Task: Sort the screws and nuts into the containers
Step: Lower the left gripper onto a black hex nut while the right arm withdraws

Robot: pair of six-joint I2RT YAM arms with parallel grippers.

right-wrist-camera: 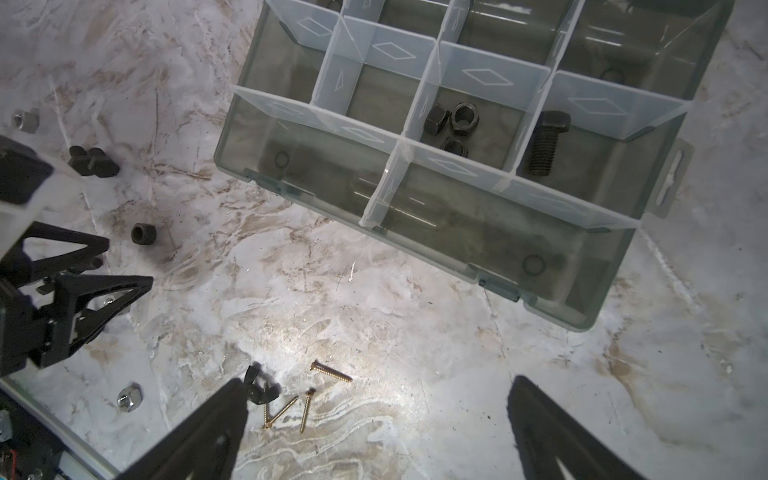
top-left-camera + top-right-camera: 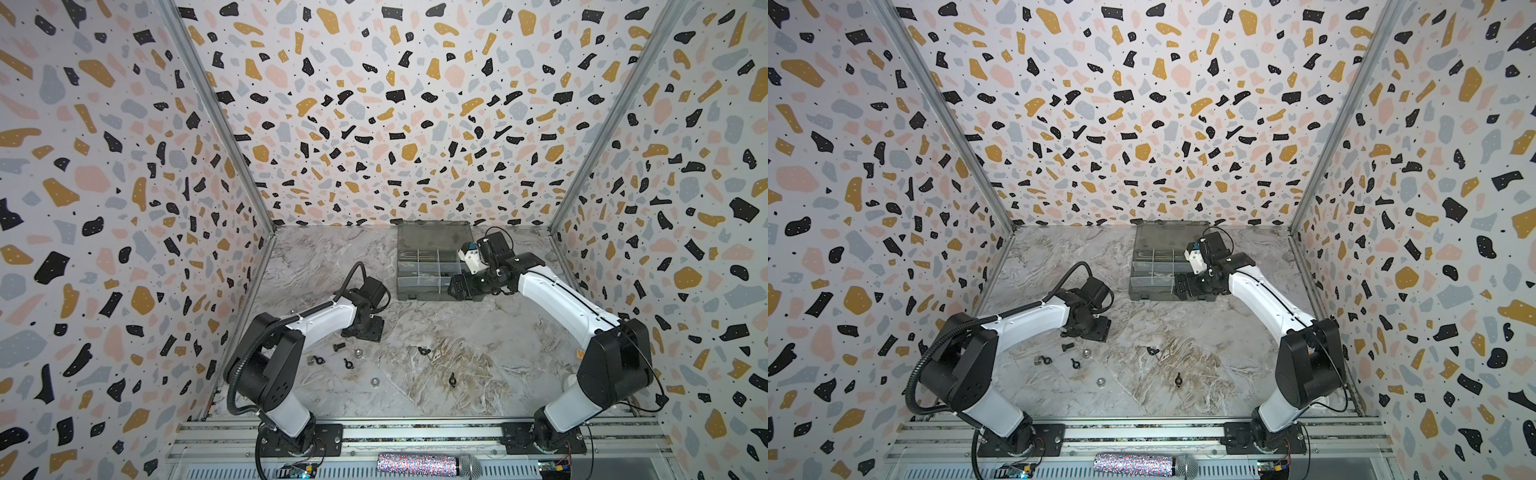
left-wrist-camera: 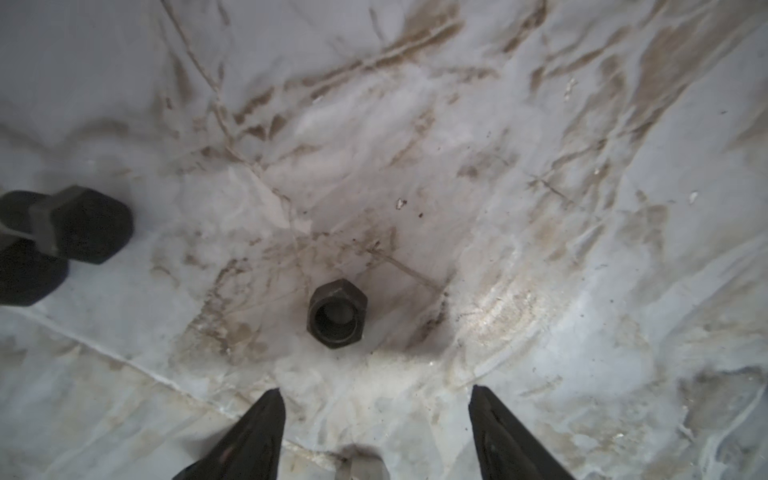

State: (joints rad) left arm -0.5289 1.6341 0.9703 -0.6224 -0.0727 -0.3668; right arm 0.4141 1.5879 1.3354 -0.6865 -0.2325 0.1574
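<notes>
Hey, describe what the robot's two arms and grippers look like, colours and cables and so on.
Both arms have glossy white shells between bulky black joints. The left arm carries a thick ribbed black hose; the right arm has a thin black cable along it. The left gripper and right gripper have black, tapering, pointed fingers.

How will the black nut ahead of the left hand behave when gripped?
The nut lies flat, hole up, so it probably won't roll. Its hex flats should grip well. On the smooth table it may slide if nudged.
</notes>
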